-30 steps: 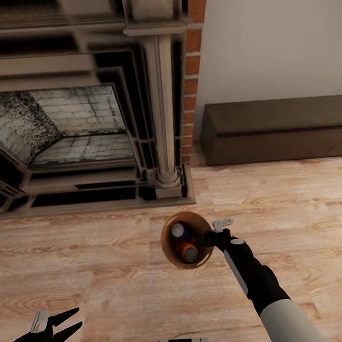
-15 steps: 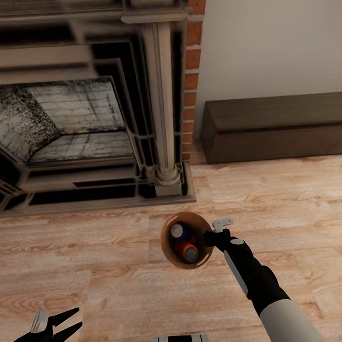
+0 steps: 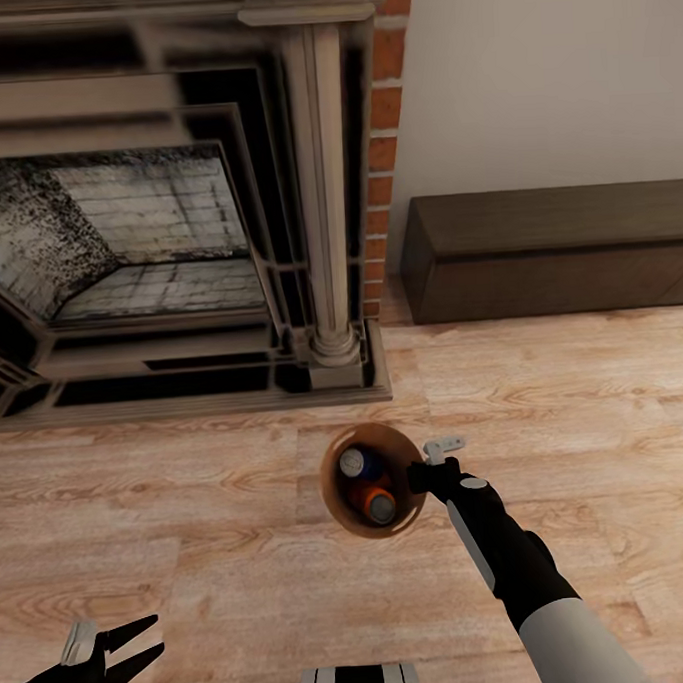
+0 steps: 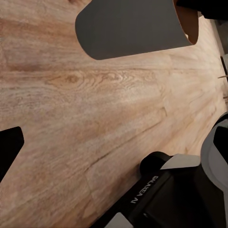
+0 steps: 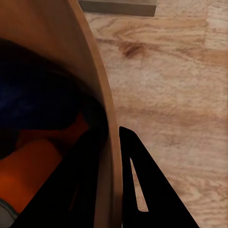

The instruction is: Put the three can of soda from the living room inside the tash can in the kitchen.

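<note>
The tash can (image 3: 337, 502), brown inside, hangs above the wood floor in front of the fireplace. My right gripper (image 3: 419, 475) is shut on its rim at the right side. Inside it lie a dark blue can of soda (image 3: 358, 464) and an orange one (image 3: 374, 502). The right wrist view shows the bin wall (image 5: 102, 114) pinched between the black fingers (image 5: 142, 190), with the orange can (image 5: 33, 171) and the blue can (image 5: 28, 99) inside. My left gripper (image 3: 147, 642) is open and empty, low at the left. The bin's grey outside (image 4: 133, 28) appears in the left wrist view.
The brick-edged fireplace (image 3: 176, 240) with its stone column (image 3: 323, 182) stands straight ahead. A low dark wood bench (image 3: 547, 251) runs along the wall at the right. Wood floor (image 3: 190, 510) spreads all around. My own base (image 4: 180, 190) sits below the left wrist.
The whole view has shifted, with the fireplace and bench sliding slightly upward in the picture, so the camera moved. Both arms and the bin keep their places in the view.
</note>
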You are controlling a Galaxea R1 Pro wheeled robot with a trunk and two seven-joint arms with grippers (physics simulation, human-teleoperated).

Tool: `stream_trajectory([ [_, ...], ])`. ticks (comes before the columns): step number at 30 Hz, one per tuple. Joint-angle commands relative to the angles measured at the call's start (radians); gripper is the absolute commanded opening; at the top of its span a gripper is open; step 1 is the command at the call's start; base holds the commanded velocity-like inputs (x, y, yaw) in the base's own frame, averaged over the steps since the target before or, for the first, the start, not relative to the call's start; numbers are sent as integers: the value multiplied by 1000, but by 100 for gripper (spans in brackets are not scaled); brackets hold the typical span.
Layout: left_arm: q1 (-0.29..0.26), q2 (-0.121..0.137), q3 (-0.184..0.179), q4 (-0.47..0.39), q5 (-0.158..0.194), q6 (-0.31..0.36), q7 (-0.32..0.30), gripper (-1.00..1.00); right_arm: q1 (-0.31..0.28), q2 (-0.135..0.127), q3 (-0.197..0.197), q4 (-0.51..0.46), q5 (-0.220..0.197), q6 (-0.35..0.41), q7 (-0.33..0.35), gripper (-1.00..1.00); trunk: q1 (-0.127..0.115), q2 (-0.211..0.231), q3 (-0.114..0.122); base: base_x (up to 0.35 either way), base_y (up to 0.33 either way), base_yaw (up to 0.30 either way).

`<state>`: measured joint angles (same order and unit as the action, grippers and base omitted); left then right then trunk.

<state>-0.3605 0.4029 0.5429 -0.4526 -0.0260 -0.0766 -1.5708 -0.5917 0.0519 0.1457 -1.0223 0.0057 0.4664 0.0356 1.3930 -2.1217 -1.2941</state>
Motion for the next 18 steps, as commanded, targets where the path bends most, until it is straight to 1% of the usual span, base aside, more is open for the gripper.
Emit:
stream_trajectory([
  [1, 0, 0, 0, 0, 0, 0, 0, 100, 0, 0, 0, -1, -9, 0, 4, -100, 4, -7, -3, 0, 0, 0],
  [18, 0, 0, 0, 0, 0, 0, 0, 100, 0, 2, 0, 2, -9, 0, 4, -100, 69, -126, -56, 0, 0, 0],
])
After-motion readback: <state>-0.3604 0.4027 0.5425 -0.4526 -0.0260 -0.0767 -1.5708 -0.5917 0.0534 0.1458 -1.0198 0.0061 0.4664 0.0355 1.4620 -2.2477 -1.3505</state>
